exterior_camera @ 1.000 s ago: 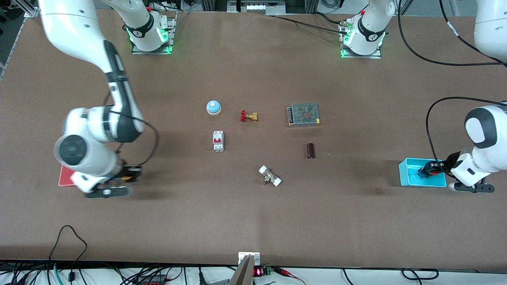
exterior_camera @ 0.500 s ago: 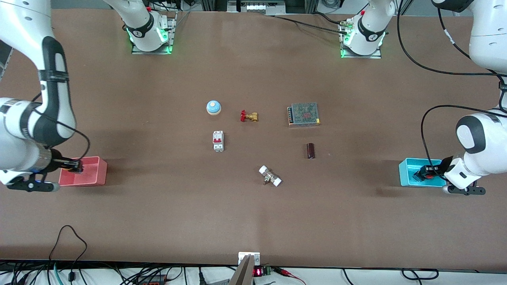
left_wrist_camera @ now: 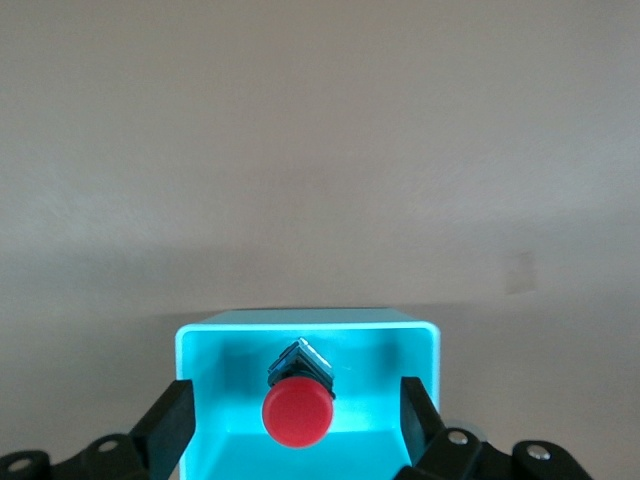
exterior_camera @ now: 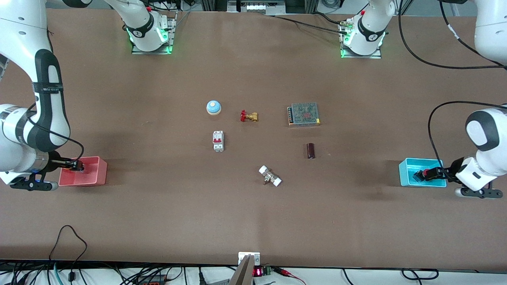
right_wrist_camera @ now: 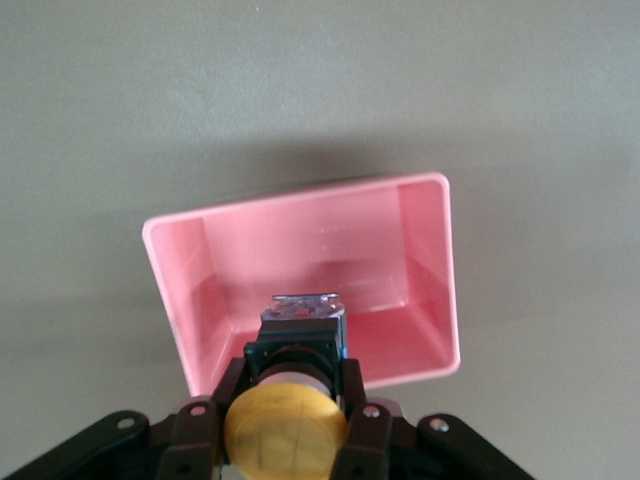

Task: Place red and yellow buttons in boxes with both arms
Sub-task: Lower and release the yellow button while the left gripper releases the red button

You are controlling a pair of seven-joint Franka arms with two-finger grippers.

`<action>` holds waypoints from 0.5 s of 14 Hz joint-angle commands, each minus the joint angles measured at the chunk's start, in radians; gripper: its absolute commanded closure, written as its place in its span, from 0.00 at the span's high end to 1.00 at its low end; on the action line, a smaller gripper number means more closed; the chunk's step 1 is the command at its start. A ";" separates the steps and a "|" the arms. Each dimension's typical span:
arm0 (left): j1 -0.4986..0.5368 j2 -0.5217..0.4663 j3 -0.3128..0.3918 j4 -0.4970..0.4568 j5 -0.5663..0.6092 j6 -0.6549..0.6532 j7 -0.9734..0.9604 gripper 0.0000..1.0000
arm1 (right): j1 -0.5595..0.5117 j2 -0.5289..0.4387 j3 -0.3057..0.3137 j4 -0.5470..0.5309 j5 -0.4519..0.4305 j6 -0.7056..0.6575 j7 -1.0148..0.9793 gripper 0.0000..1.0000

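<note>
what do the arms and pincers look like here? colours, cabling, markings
Both are glossy white jointed arms with black bands at the joints and a loose black cable looping along each forearm. The bases glow green. The left pincer and right pincer are black two-finger units on white wrists; screw heads show on the black finger mounts in the wrist views.

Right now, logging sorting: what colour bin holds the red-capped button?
Bright cyan bin, clearest in the left wrist view.

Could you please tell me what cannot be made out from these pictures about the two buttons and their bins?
- Yellow button: the right gripper and its fingers hide its sides in the right wrist view, and it is too small in the front view.
- Red button: whether it rests on the cyan bin floor; its own cap hides its base.
- Pink bin: the gripper hides its near wall.
</note>
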 commanded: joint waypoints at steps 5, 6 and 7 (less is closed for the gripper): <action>-0.137 -0.179 -0.001 -0.026 0.005 -0.187 -0.242 0.94 | -0.005 0.041 0.004 0.001 0.090 0.042 -0.051 0.37; -0.159 -0.201 -0.001 -0.026 0.007 -0.199 -0.300 0.96 | -0.016 0.046 0.004 0.001 0.091 0.042 -0.060 0.37; -0.179 -0.219 -0.001 -0.026 0.005 -0.213 -0.339 0.96 | -0.016 0.051 0.004 0.001 0.091 0.043 -0.069 0.37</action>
